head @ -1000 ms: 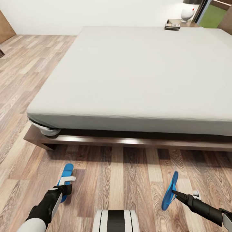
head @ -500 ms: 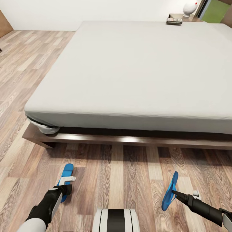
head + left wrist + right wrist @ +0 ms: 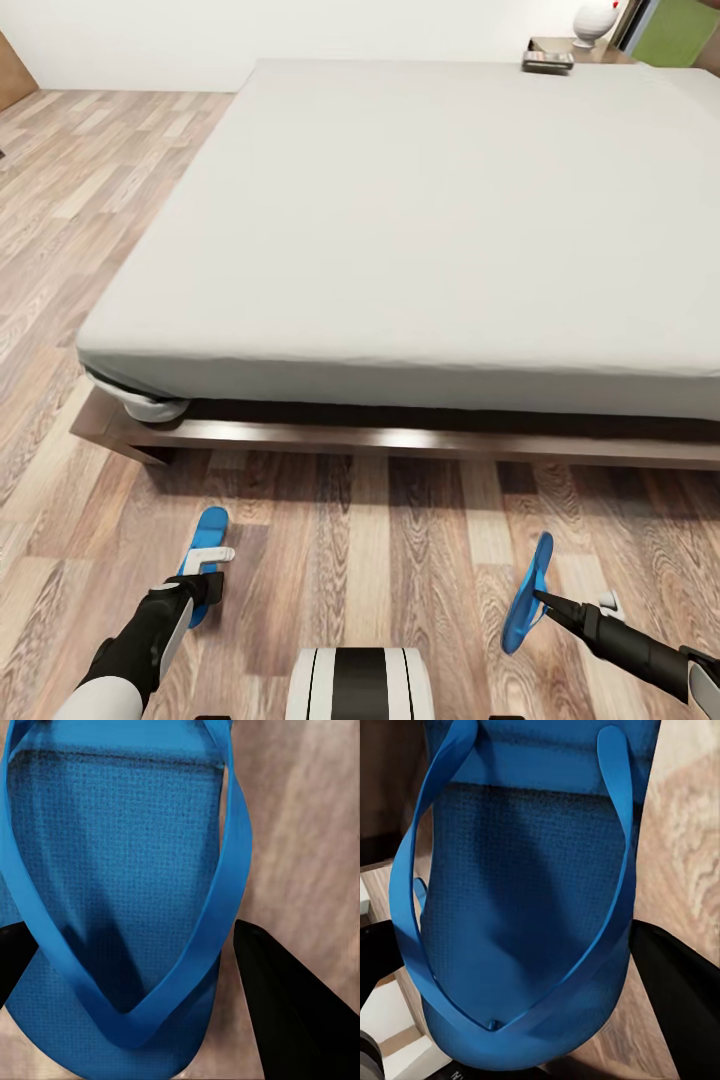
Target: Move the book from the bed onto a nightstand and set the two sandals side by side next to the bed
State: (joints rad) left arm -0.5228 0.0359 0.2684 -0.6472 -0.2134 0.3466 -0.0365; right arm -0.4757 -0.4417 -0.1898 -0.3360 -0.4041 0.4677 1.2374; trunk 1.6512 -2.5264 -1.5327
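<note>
My left gripper (image 3: pixel 207 571) is shut on a bright blue sandal (image 3: pixel 210 527), which it holds flat and low over the wood floor in front of the bed (image 3: pixel 420 220). In the left wrist view the sandal (image 3: pixel 127 870) sits between the dark fingers (image 3: pixel 289 1012). My right gripper (image 3: pixel 540 598) is shut on the other sandal (image 3: pixel 527 590), which hangs on edge; the right wrist view shows that sandal (image 3: pixel 525 885) with its straps. The book (image 3: pixel 547 60) lies at the far right edge of the mattress, beside the nightstand (image 3: pixel 570 44).
The bed's dark wooden frame (image 3: pixel 400 438) runs across the floor just ahead of both grippers. A white rounded object (image 3: pixel 595 18) stands on the nightstand. Open plank floor (image 3: pixel 60 200) stretches along the bed's left side. My white base (image 3: pixel 360 685) shows at the bottom.
The whole head view has shifted a little, so the bed sits slightly differently in the picture. Both arms and the sandals they hold keep their places.
</note>
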